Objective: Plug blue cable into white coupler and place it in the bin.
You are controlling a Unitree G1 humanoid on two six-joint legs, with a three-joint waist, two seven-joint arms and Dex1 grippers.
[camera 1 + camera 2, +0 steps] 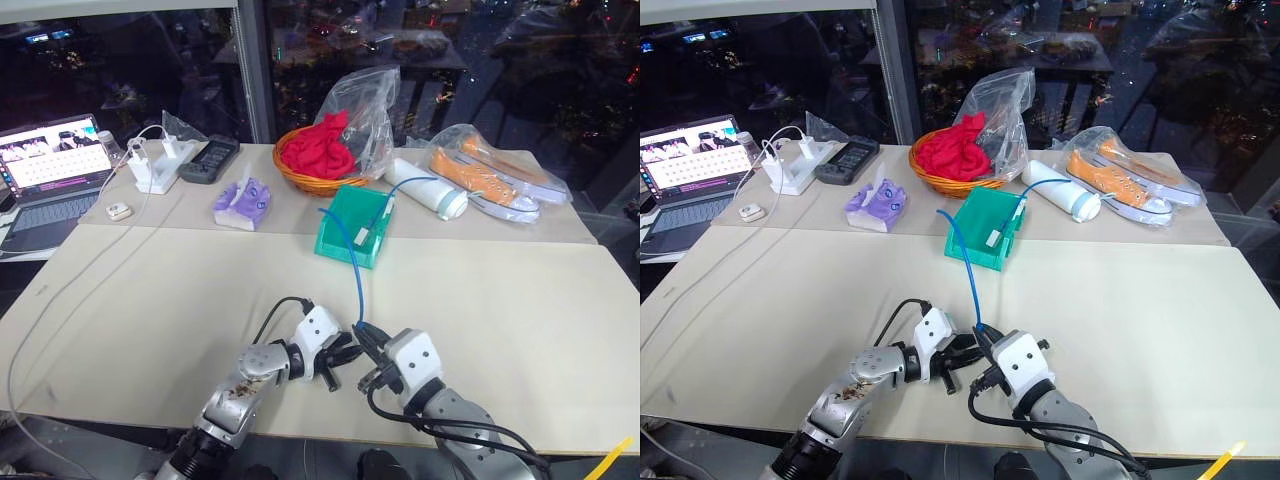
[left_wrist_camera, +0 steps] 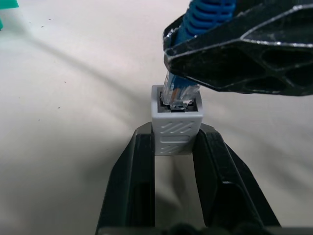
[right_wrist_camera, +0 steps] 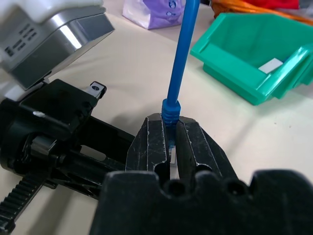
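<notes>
While plug seats: L gripper [image 2: 175,147] clamps white coupler [image 2: 176,122], R gripper [image 3: 171,142] pinches blue cable [image 3: 182,54] at boot.
Cable light, floppy; grip rigid plug end, not cord; bin [image 1: 352,226] ahead of both claws.

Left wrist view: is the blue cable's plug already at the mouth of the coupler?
Yes, the clear plug of the blue cable sits in the opening of the white coupler, which the left gripper clamps.

Head pair downward; wrists close — table [image 1: 500,300]
</notes>
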